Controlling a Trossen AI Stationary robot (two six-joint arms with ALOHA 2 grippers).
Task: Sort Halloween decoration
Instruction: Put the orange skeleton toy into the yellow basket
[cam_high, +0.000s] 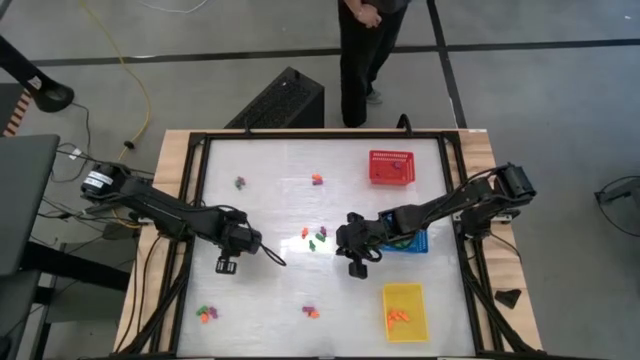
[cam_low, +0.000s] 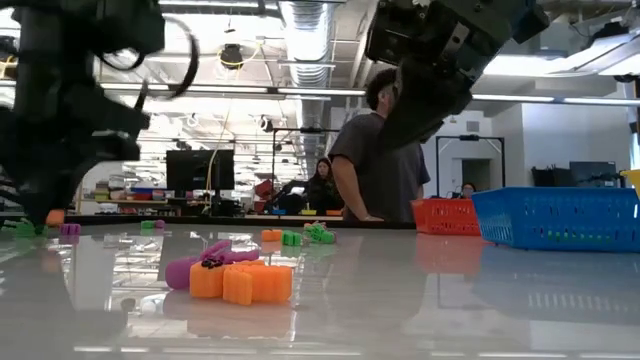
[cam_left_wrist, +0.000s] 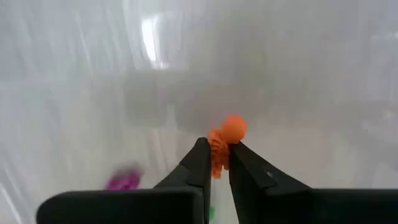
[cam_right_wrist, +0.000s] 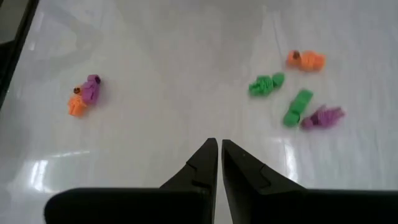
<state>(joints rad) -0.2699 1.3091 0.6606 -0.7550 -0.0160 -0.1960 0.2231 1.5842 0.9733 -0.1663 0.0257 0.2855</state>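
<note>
The left hand (cam_left_wrist: 214, 163) was clamped on a small orange trinket (cam_left_wrist: 225, 140), which stuck out from between the two fingertips; in the high view that hand (cam_high: 278, 258) sat left of centre over the white surface (cam_high: 270, 200). The right hand (cam_right_wrist: 219, 149) had its fingers drawn together with nothing between them, and in the high view it (cam_high: 358, 268) hovered just right of centre, beside the blue basket (cam_high: 416, 241).

The other trinkets lay scattered, none touching either hand. A small cluster (cam_high: 316, 237) of orange, green and purple pieces lay between the two hands at the middle of the high view. One purple piece (cam_high: 240, 183) lay toward the upper left of the surface and an orange one (cam_high: 317, 180) at upper centre. A mixed group (cam_high: 207, 314) lay at lower left and another (cam_high: 311, 312) at lower centre.

The red basket (cam_high: 391, 167) stood at the upper right of the surface. The yellow basket (cam_high: 405, 310) at lower right held several orange pieces (cam_high: 399, 317).

A person (cam_high: 365, 50) stood beyond the far edge of the surface.
</note>
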